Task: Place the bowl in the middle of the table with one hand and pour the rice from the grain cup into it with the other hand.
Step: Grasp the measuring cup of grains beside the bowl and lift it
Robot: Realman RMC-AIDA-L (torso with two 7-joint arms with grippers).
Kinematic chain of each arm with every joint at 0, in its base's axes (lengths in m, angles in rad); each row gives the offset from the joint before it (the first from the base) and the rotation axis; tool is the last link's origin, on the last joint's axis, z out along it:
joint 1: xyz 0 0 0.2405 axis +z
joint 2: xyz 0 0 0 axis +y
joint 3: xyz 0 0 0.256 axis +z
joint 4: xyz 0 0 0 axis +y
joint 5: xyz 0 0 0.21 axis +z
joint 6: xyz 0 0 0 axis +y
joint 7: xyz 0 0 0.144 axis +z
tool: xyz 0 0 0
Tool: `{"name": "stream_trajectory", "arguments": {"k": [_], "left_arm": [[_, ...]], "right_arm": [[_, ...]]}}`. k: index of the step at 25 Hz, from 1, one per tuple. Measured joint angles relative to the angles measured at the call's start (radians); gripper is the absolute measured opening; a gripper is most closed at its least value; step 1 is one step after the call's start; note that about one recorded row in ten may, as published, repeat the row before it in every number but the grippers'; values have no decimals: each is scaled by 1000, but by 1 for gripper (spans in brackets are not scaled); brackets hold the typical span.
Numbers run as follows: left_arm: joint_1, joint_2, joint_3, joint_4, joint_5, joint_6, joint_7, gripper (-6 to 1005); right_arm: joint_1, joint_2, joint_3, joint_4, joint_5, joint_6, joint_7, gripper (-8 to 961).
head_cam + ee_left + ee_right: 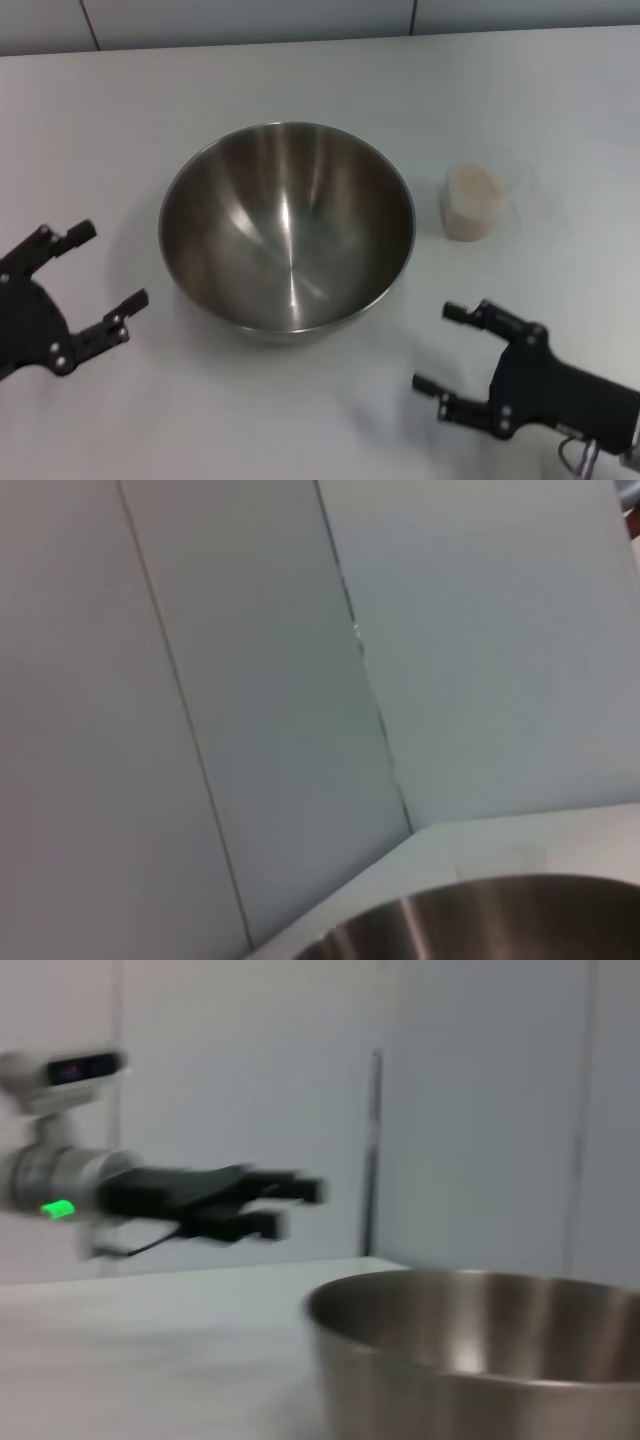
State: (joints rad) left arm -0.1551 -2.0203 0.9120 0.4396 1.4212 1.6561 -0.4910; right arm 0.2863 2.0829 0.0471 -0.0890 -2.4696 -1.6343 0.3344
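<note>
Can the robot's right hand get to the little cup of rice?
Probably yes. The open right gripper sits apart from the grain cup, with only bare table between them; the bowl stands off to the side.

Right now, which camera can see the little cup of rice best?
The head view. There the grain cup stands whole on the table, filled with rice, right of the bowl. The left wrist view shows the cup only faintly, beyond the bowl's rim, and the right wrist view doesn't show it at all.
</note>
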Motion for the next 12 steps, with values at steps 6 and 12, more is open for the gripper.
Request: {"name": "stream_trajectory", "arguments": {"k": [6, 12], "left_arm": [[23, -3, 4, -77, 3, -10, 25, 827], [17, -6, 10, -110, 7, -40, 42, 827]], "right_arm": [[-71, 4, 311, 66, 0, 82, -62, 830], [-119, 6, 585, 189, 0, 277, -173, 830]]}}
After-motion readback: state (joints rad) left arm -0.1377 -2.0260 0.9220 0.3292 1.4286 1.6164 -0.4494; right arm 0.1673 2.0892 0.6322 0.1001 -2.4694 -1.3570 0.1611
